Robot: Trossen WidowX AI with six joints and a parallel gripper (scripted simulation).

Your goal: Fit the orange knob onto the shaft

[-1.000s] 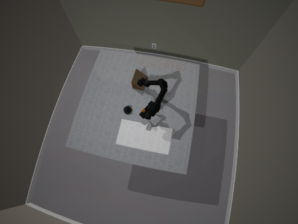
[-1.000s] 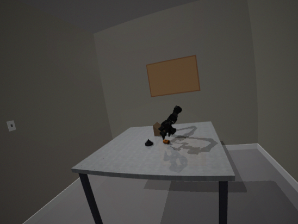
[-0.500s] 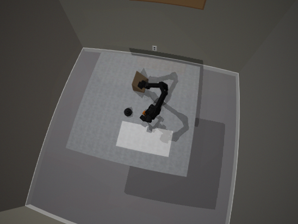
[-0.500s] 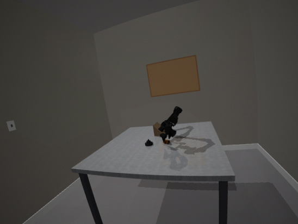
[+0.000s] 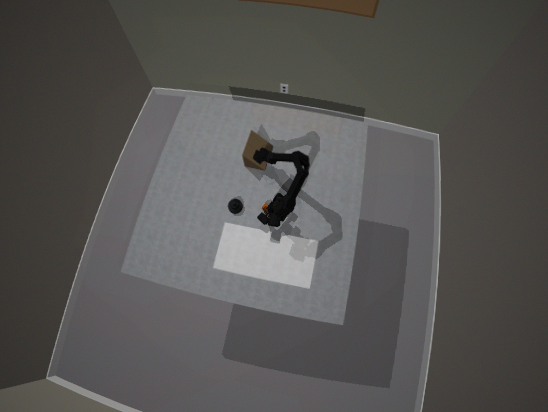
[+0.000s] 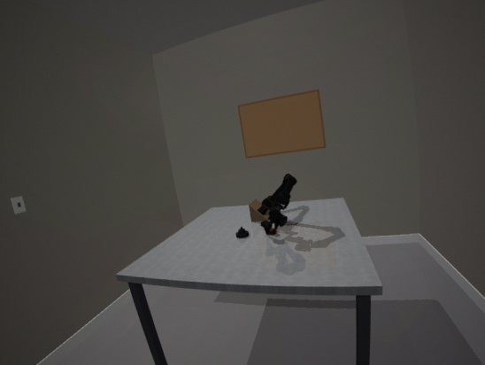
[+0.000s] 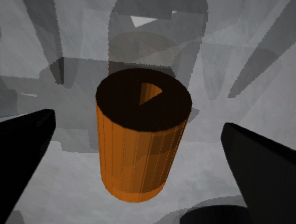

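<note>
The orange knob [image 7: 140, 137] [image 5: 264, 206] [image 6: 271, 230] lies on its side on the table. In the wrist view its dark end face with the D-shaped hole [image 7: 149, 93] is turned toward the camera. My gripper [image 7: 141, 124] [image 5: 264, 212] is open, with one black finger on each side of the knob and a clear gap to both. The dark round pedestal with its shaft [image 5: 235, 205] [image 6: 242, 232] stands on the table to the left of the knob, apart from it. The shaft's flat side does not show.
A tan wedge-shaped block [image 5: 252, 148] [image 6: 255, 212] carries the arm's base at the back of the grey table [image 5: 180, 235] [image 6: 212, 261]. A white rectangle [image 5: 250, 257] is marked on the table in front of the gripper. The arm casts several shadows to the right.
</note>
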